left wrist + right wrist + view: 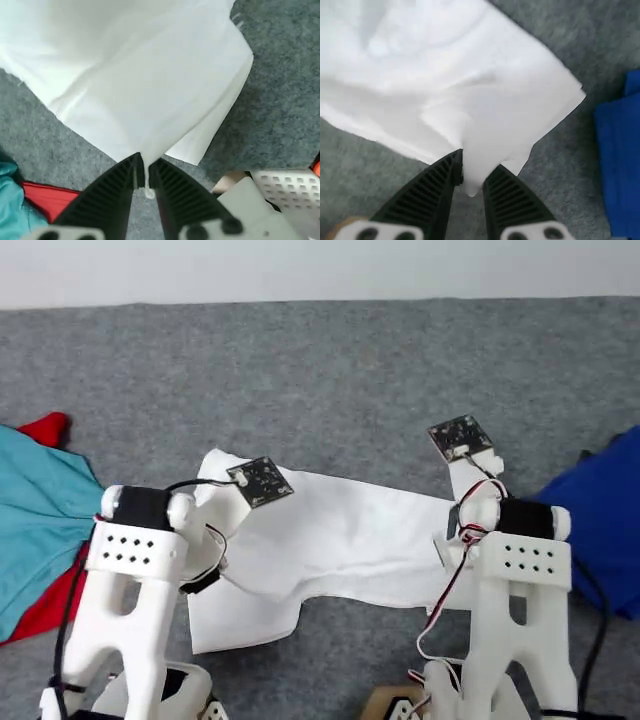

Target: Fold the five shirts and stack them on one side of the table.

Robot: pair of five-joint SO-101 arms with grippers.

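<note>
White shirt [340,535]: lies mid-table on the grey mat [330,370], between the two arms, one end at each gripper.
Left gripper [145,172]: jaws almost together, pinching the cloth edge at the left end.
Right gripper [472,175]: jaws narrowly parted, clamped on a bunched fold at the right end.
Other shirts: teal shirt [35,510] over red shirt [45,610] at the left edge; blue shirt [600,520] at the right edge.

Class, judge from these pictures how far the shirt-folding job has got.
Done: no tidy stack looks built yet. In hand: the white shirt lies spread in the middle, with the left pincer and right pincer each shut on an edge of it. Left: the teal shirt and red shirt at one side, and the blue shirt at the other, unstacked.
</note>
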